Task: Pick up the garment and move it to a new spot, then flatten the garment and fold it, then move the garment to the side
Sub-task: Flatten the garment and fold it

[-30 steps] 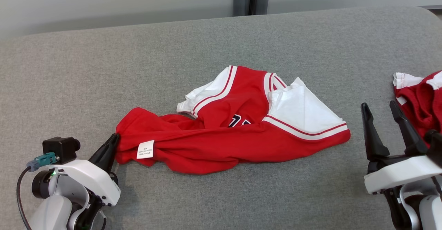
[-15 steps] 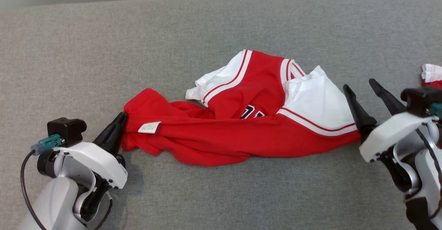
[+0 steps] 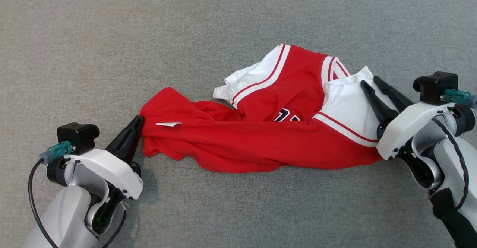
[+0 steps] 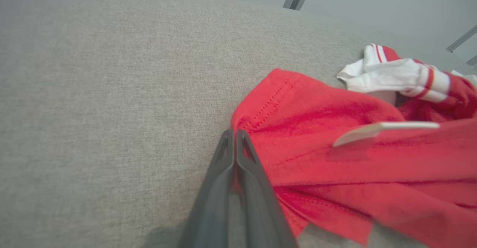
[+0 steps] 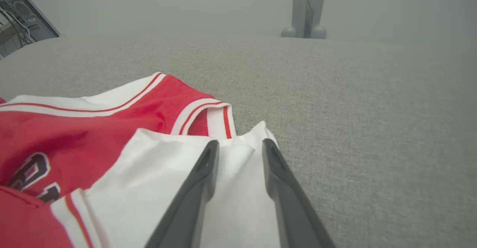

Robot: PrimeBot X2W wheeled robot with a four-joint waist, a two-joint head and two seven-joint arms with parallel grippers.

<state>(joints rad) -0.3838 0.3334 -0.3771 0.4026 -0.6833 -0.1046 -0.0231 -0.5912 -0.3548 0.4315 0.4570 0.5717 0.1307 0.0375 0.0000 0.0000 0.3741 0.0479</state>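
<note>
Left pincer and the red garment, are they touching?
Touching. The left wrist view shows the left pincer pinched shut on the garment at its red hem.

The dark lettering [image 3: 286, 115] on the garment [image 3: 242, 147] is half buried under a red fold [image 3: 290, 134], unreadable. Its white label [image 3: 168, 124] lies edge-on, print hidden. In the left wrist view the garment runs off the right edge.

I seem to be working in a robotics lab or test room. A wide desk [image 5: 354, 91] covered in plain grey fabric meets a bare pale wall [image 5: 167, 6] behind a grey metal post [image 5: 305, 6]. Well left of that post in the right wrist view stands computer hardware [image 5: 16, 21] trailing cables [image 5: 11, 19].
</note>
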